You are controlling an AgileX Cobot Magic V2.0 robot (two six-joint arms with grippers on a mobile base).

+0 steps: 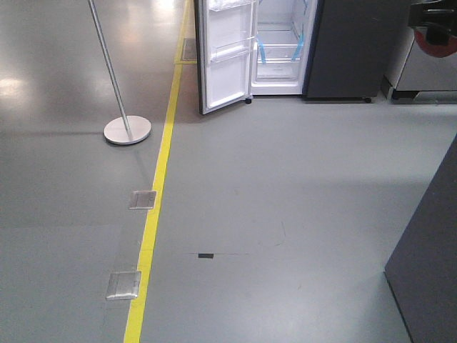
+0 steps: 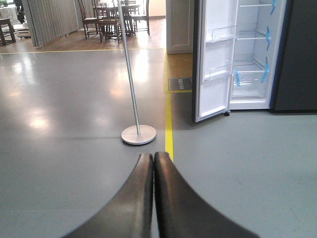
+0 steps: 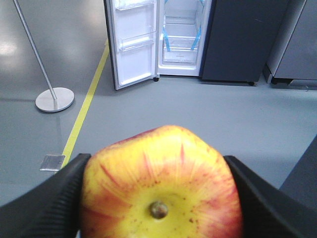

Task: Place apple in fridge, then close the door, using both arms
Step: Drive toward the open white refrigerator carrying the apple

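Note:
The apple [image 3: 161, 183], red with a yellow patch round its stem, fills the bottom of the right wrist view, and my right gripper [image 3: 157, 191] is shut on it, one black finger on each side. My left gripper [image 2: 153, 158] is shut with nothing between its fingers, low over the grey floor. The dark grey fridge [image 1: 350, 50] stands far ahead at the top of the front view, its white inside [image 1: 282, 50] showing shelves, drawers and blue tape. The door [image 1: 225, 57] hangs open to the left, its white lining with clear bins facing me. Only my right gripper shows in the front view, at the top right edge.
A metal pole on a round base [image 1: 127, 131] stands left of a yellow floor line [image 1: 161, 171]. Two metal floor plates [image 1: 143, 199] lie along that line. A dark panel edge [image 1: 428, 264] rises at the right. A steel cabinet [image 1: 425, 71] stands right of the fridge.

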